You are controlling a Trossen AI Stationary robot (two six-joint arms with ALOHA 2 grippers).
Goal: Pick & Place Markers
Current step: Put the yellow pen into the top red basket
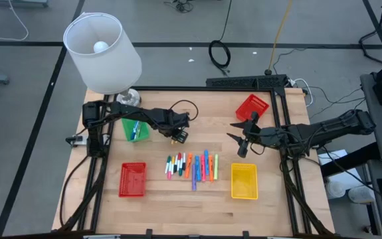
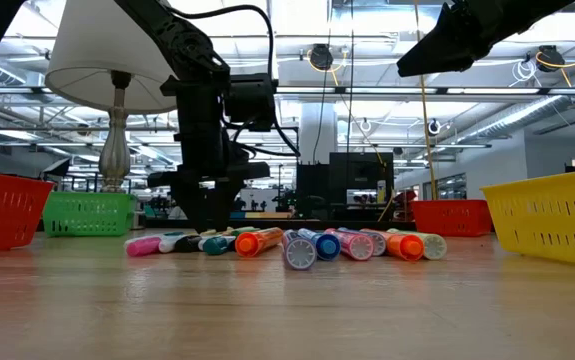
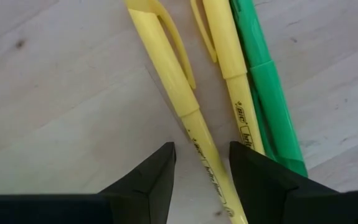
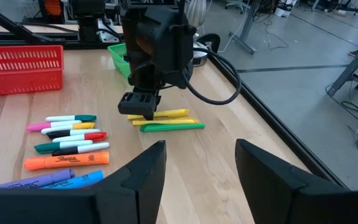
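Two yellow markers (image 3: 172,68) (image 3: 225,56) and a green one (image 3: 272,87) lie side by side flat on the wood, apart from the main row of markers (image 1: 192,167) in the table's middle. My left gripper (image 3: 202,163) is down at the table over them, open. Its fingers stand on either side of the outer yellow marker's barrel, with a gap showing on each side. The right wrist view shows that gripper (image 4: 142,112) above the three markers (image 4: 169,119). My right gripper (image 1: 239,136) hovers open, well above the table, right of centre.
A green basket (image 1: 135,129) holding a few markers sits at far left beside a lamp (image 1: 104,53). A red basket (image 1: 133,179) is at near left, another red one (image 1: 252,107) at far right, and a yellow one (image 1: 244,180) at near right. The main row of markers lies between them.
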